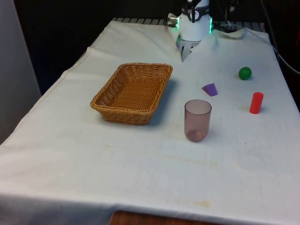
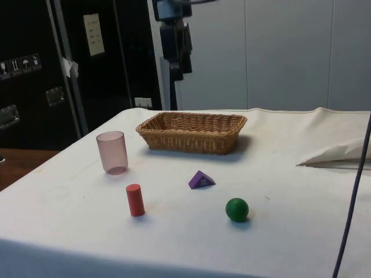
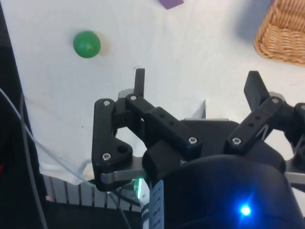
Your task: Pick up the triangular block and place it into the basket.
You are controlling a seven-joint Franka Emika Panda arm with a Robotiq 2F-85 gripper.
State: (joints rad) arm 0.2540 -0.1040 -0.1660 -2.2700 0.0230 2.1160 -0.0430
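Triangular block [image 1: 210, 89], purple, is seen lying on the white cloth of the desk [image 1: 70, 154], untouched and free of any grasp. Working across the front view from its left: a woven wicker basket [image 1: 132, 92] is set towards the front view's left, with nothing visible inside it. Just beside its nearer corner, a translucent pinkish cup [image 1: 197, 120] is stood upright and apart from the basket. Behind the cup, the triangular block is placed between the cup and a green ball [image 1: 244, 73]; it is touched by neither. A red cylinder [image 1: 256, 102] is stood upright furthest to the front view's right, near the ball but apart from it.

The hand [image 1: 185, 52] is held in the air at the far end of the desk, well apart from the block. In the wrist view its fingers [image 3: 138, 82] are seen spread wide, released, with nothing held between them; the hand [image 3: 195, 86] is poised above bare cloth, with the green ball [image 3: 86, 44], an edge of the block [image 3: 170, 3] and a corner of the basket [image 3: 282, 33] caught in the same view.

From the side view, the block [image 2: 200, 180] is noted resting flat, a sloped face turned to the camera, between the red cylinder [image 2: 135, 200] and the ball [image 2: 236, 209], with the basket [image 2: 192, 131] well behind it and the cup [image 2: 112, 152] off to one side.
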